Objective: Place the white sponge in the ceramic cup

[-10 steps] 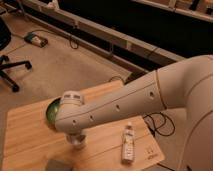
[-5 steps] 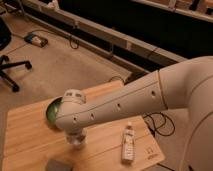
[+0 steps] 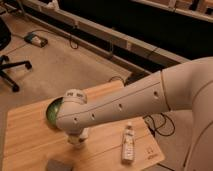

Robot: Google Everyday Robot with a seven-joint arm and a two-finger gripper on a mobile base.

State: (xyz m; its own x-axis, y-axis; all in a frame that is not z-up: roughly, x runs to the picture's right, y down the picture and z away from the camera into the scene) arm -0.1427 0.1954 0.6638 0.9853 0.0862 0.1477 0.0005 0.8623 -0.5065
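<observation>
My white arm reaches from the right across the wooden table. The gripper hangs below the wrist, well above the table just in front of the green bowl. The arm hides what is between and under the fingers. The small white ceramic cup does not show; it may be hidden beneath the gripper. I cannot pick out the white sponge with certainty. A flat greyish pad lies at the table's front edge, below and left of the gripper.
A long white bottle-like object lies on the table to the right of the gripper, near the right edge. An office chair base stands on the floor at left. Cables run along the floor behind the table.
</observation>
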